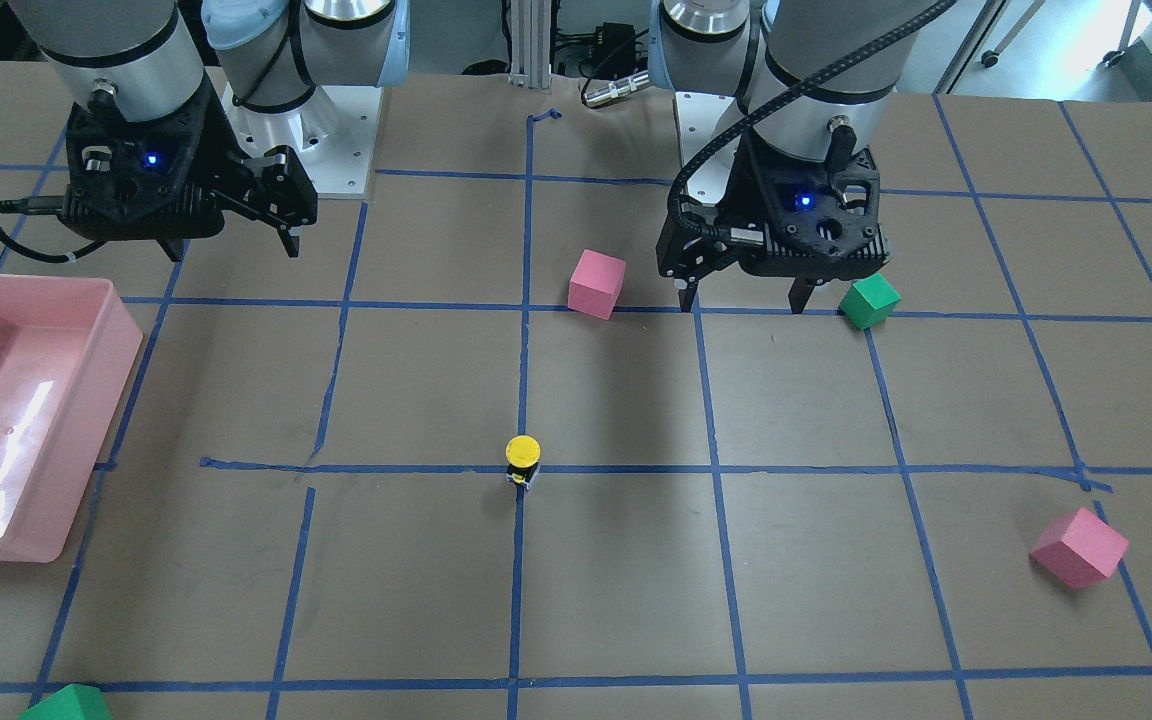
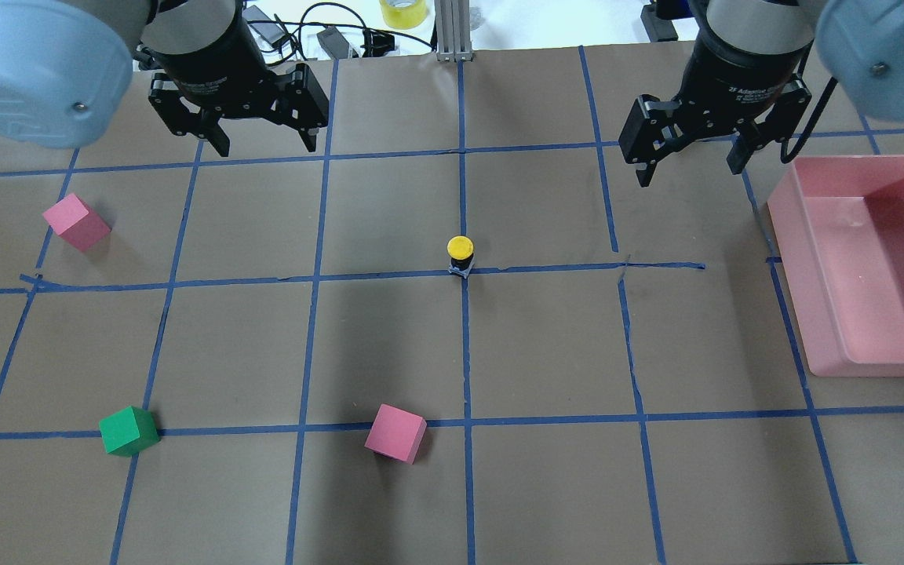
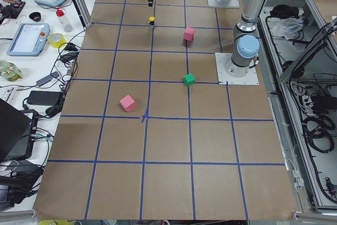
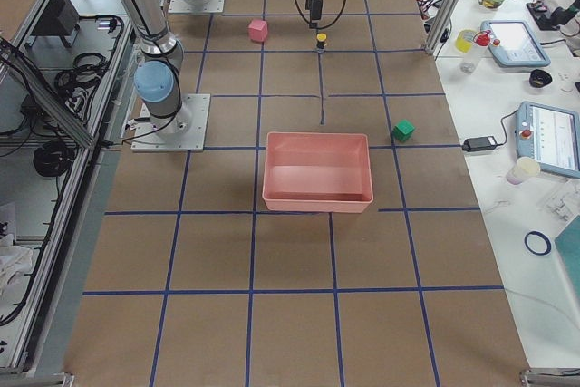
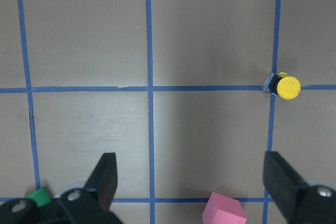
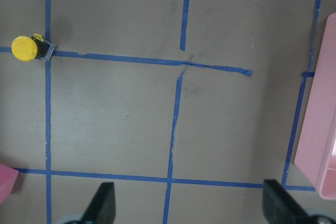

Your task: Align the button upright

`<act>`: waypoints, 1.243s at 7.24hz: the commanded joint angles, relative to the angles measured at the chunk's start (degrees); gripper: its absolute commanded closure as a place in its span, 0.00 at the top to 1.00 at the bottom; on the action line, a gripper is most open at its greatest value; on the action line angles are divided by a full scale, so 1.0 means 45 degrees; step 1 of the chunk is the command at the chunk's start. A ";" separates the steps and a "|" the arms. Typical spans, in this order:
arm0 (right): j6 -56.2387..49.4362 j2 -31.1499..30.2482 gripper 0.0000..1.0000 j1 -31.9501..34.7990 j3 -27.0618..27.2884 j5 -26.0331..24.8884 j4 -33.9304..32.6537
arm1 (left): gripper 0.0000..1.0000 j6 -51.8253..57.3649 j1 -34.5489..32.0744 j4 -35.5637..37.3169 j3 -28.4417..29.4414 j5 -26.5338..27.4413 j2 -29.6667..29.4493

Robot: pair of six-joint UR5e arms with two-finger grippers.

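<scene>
The button (image 2: 461, 255) stands upright on a tape crossing at mid-table, with its yellow cap on top, its black body below and its base on the paper; it also shows as the button (image 1: 523, 462). The left wrist view has the button (image 5: 283, 86) at the right, and the right wrist view has the button (image 6: 29, 49) at the left. My left gripper (image 2: 267, 147) hangs open and empty, raised above the far left of the table. My right gripper (image 2: 688, 174) hangs open and empty at the far right. Both are well away from the button.
A pink bin (image 2: 791, 275) sits on the robot's right side. Two pink cubes (image 2: 76, 222) (image 2: 395, 433) and a green cube (image 2: 129, 431) lie on the left half. Another green cube (image 1: 66, 705) lies at the far edge past the bin. Blue tape lines grid the brown paper.
</scene>
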 commanded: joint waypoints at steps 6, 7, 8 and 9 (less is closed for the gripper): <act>0.0000 0.0019 1.00 0.0001 0.0001 -0.0027 0.0019 | 1.00 0.0689 0.1098 -0.0299 -0.0019 0.0047 0.0068; 0.0000 0.0019 1.00 0.0001 0.0020 -0.0028 0.0019 | 1.00 0.0689 0.0982 -0.0318 -0.0018 0.0047 0.0106; -0.0020 0.0039 1.00 0.0001 0.0020 -0.0047 0.0039 | 1.00 0.0689 0.0942 -0.0337 -0.0038 0.0047 0.0145; -0.0020 0.0058 1.00 0.0001 0.0020 -0.0028 0.0097 | 1.00 0.0689 0.0923 -0.0357 -0.0038 0.0047 0.0184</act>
